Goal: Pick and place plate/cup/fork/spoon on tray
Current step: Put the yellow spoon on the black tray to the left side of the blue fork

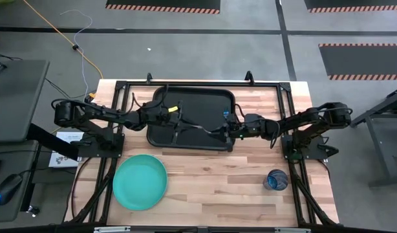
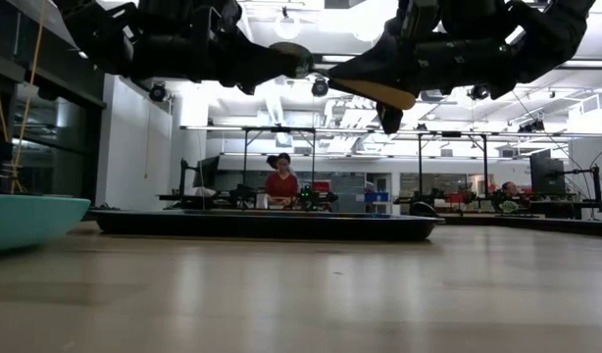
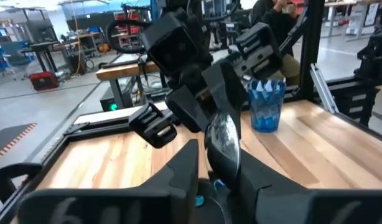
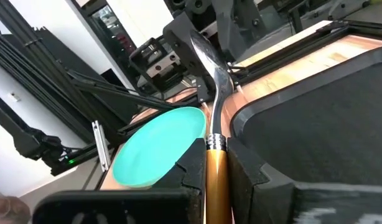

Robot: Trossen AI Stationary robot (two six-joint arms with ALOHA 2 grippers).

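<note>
Above the black tray [image 1: 157, 138] my two arms meet tip to tip, both level. A spoon [image 4: 217, 93] with a silver bowl and a golden handle spans between them. My right gripper [image 4: 216, 149] is shut on its handle, and my left gripper [image 3: 219, 155] is closed about its bowl. The turquoise plate [image 1: 139, 182] lies flat on the table near the front left. The blue cup [image 1: 276, 180] stands upright at the front right. The fork is out of view. My left gripper has the spoon's bowl [image 3: 222, 140] between its two fingers, one on each face. The fingers come level from the table's left, along the spoon. My right gripper pinches the golden handle [image 4: 216, 163] near its neck end, level from the table's right, fingers along it. The spoon hangs clear above the tray.
Black frame rails [image 1: 121, 103] run along the table's left, far and right sides. Bare wood lies between plate and cup. In the room behind the table, a person [image 2: 281, 181] sits at a far bench.
</note>
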